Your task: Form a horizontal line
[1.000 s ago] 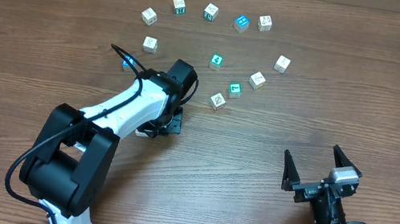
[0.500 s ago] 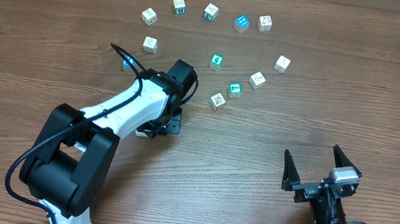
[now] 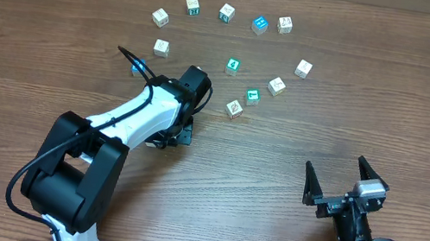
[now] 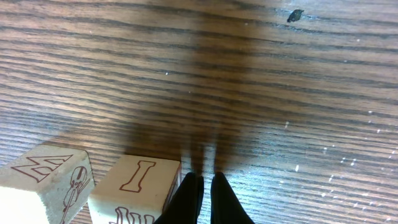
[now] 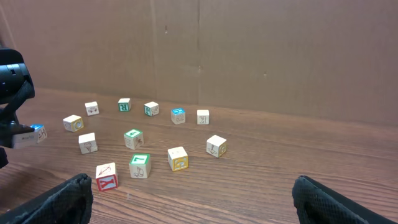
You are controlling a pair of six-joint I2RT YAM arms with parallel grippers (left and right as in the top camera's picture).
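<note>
A slanted row climbs from frame centre toward upper right: lower white cube (image 3: 234,108), green L cube (image 3: 252,96), pale yellow cube (image 3: 277,84), upper white cube (image 3: 303,68). Left gripper (image 4: 204,198) clenched on nothing; right gripper (image 3: 335,169) released, at lower right.

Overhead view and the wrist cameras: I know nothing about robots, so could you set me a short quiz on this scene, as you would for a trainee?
1. True or false: the right tool is open and holds nothing.
2. Pick one. The left tool is: A) shut and holds nothing, B) wide open, C) gripping a blue cube.
3. Fill in: in the left wrist view, the pale cube just beside the left tool shows a red outlined letter ___ on top.

Key: 1 true; 2 A; 3 I.
</note>
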